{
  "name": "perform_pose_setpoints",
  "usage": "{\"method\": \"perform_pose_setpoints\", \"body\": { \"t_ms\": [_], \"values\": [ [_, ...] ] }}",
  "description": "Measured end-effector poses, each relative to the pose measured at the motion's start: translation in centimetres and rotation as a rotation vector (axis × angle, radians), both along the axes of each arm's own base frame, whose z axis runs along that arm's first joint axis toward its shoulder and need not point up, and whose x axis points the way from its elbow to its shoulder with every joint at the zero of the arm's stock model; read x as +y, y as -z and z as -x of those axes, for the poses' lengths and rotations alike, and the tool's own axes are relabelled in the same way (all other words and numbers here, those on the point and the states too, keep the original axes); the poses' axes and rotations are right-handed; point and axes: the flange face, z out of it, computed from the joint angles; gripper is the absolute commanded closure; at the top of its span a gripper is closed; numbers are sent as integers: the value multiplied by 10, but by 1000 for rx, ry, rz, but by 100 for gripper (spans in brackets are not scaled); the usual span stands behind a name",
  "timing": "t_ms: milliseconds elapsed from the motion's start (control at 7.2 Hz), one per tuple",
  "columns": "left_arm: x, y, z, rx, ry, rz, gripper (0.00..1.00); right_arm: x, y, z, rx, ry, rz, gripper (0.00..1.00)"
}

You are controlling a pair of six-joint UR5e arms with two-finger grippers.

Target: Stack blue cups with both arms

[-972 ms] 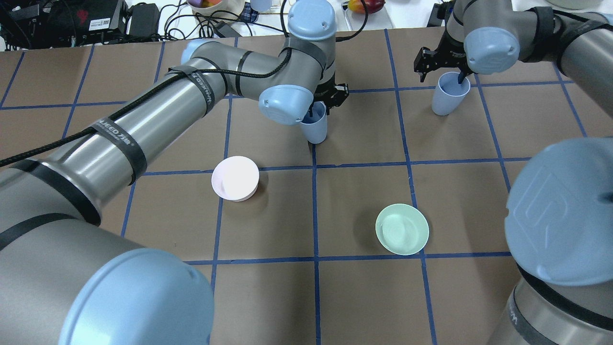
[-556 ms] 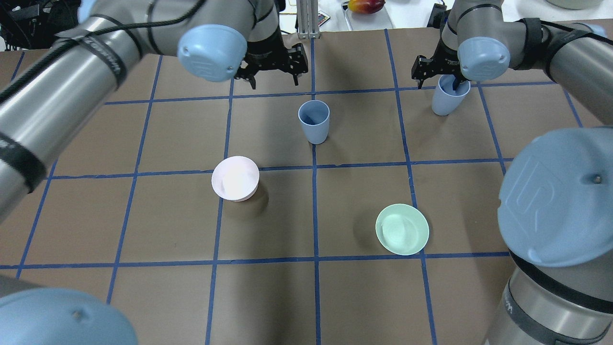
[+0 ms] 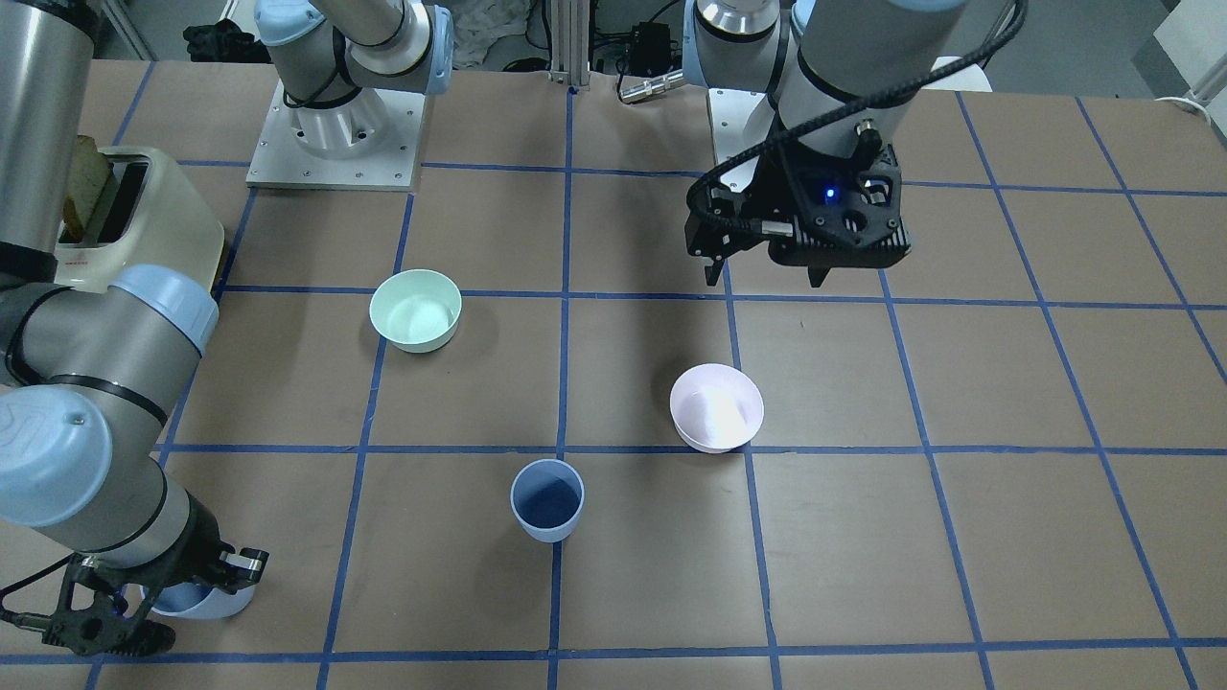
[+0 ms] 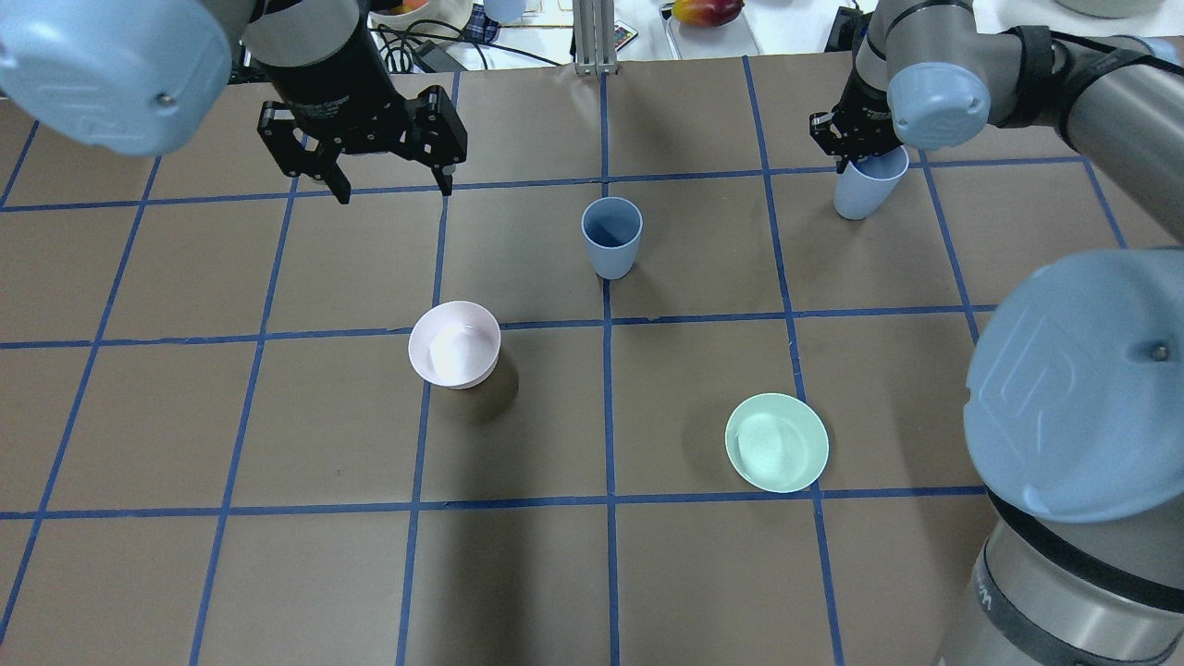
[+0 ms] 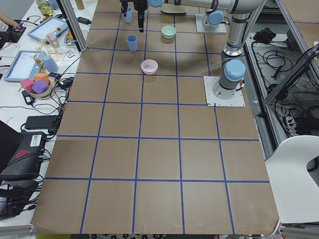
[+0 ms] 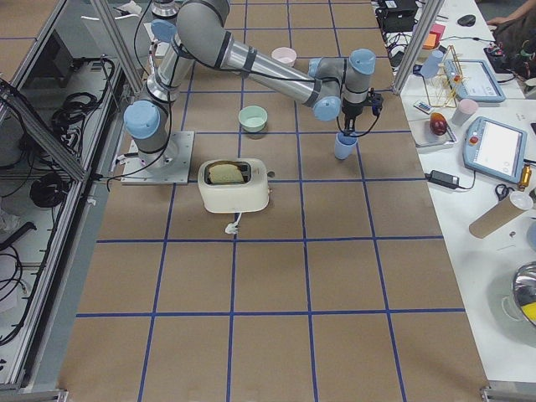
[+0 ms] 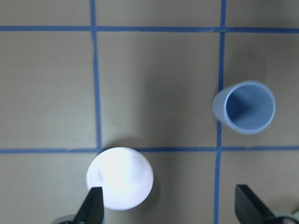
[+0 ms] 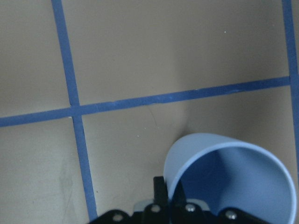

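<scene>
Well left of the standing blue cup [image 4: 610,238], the left gripper [image 4: 396,191] hangs high with jaws spread and nothing in them. The pink bowl [image 4: 454,344] sits nearer, left and toward the robot. The cup itself stands upright on a tape line, mouth up. Right of it and toward the robot lies the green bowl [image 4: 776,442]. Farther right, the right gripper [image 4: 858,155] pinches the rim of the second blue cup [image 4: 862,196], one finger inside (the cup leans). The carry, I judge, needs that lean levelled and the base centred over the open mouth before lowering. No writing reads clearly, only an embossed logo on a joint cap [image 4: 1073,388].
</scene>
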Motion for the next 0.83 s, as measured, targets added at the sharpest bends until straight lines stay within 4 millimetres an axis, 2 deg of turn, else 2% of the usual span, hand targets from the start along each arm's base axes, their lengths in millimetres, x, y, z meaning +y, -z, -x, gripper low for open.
{"method": "perform_pose_setpoints", "body": {
  "t_ms": [139, 278, 417, 556, 833],
  "values": [
    [4, 3, -11, 5, -11, 51, 0, 1, -17, -3, -1, 4, 1, 100],
    [2, 4, -22, 7, -18, 104, 0, 5, -40, -16, -5, 22, -3, 100],
    [-1, -1, -31, 6, -18, 124, 0, 12, -64, -45, -11, 54, -1, 100],
    [-3, -7, -35, 3, -17, 103, 0, 23, -85, -89, -20, 98, 16, 100],
    [-4, -15, -36, -1, -15, 49, 0, 56, -102, -197, -30, 132, 39, 100]
  ]
}}
